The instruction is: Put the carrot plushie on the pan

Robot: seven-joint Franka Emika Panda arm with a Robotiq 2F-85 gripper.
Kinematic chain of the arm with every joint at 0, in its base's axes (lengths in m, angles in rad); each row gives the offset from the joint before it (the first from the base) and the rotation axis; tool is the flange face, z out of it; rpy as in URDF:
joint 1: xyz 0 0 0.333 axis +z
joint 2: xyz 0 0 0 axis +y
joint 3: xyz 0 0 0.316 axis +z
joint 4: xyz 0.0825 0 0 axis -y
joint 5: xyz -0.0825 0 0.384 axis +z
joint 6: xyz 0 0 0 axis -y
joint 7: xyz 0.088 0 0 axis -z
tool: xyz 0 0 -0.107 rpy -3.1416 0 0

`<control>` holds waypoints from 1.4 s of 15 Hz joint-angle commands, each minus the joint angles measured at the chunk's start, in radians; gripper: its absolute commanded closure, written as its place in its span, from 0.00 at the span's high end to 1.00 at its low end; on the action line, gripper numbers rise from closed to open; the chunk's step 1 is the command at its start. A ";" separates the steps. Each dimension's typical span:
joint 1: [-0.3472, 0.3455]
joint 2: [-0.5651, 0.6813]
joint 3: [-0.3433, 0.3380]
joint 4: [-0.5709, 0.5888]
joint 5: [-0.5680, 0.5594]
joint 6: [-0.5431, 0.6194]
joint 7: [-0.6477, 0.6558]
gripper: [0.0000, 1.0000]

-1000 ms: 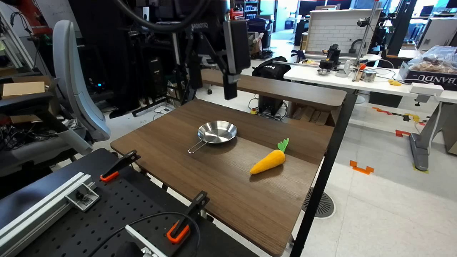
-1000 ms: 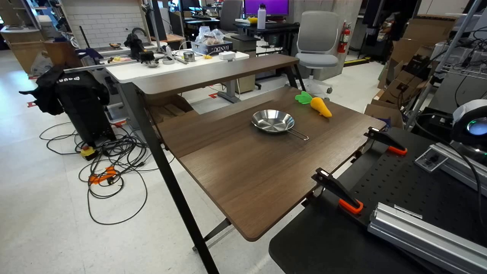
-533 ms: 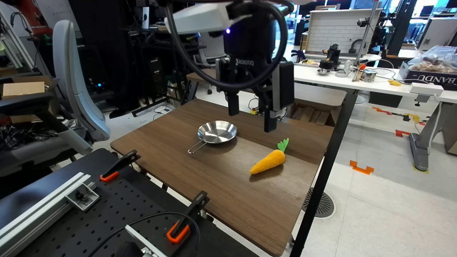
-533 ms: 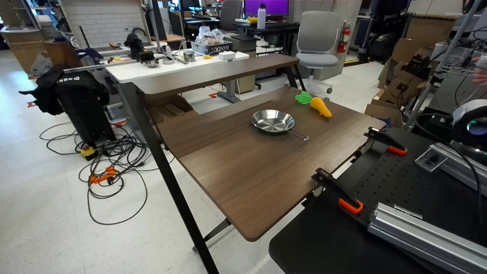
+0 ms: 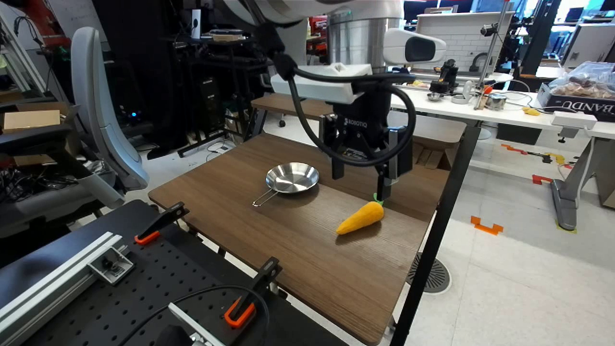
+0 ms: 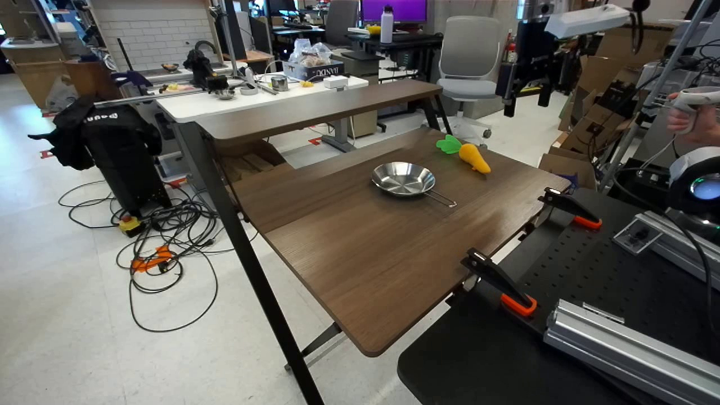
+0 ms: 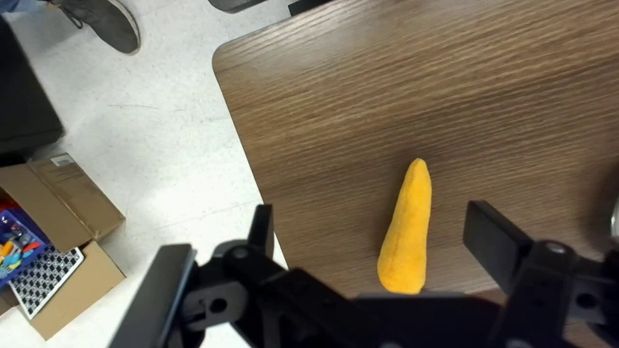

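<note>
The carrot (image 7: 408,232) lies on the desk (image 5: 307,245), apart from the pan (image 5: 292,178): a soft-looking, orange-yellow taper, blunt at its wide end, with bright green leaves (image 6: 449,144). The pan is round, shallow and thin-handled, its shiny metal sides flaring outward. Under both I see brown, streaky wood grain. My arm (image 5: 357,44) hangs over the scene with its fingers (image 7: 495,241) pointing down, above the desk and spread wide; in my wrist view the carrot shows in the gap between them.
</note>
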 commanded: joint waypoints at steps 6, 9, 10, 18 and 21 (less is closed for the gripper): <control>0.069 0.199 -0.007 0.128 -0.007 0.092 0.051 1.00; 0.072 0.250 -0.009 0.161 0.000 0.110 0.051 1.00; 0.071 0.265 -0.011 0.174 0.001 0.113 0.051 1.00; 0.066 0.390 -0.015 0.285 0.008 0.122 0.039 1.00; 0.067 0.432 -0.015 0.318 0.008 0.125 0.038 1.00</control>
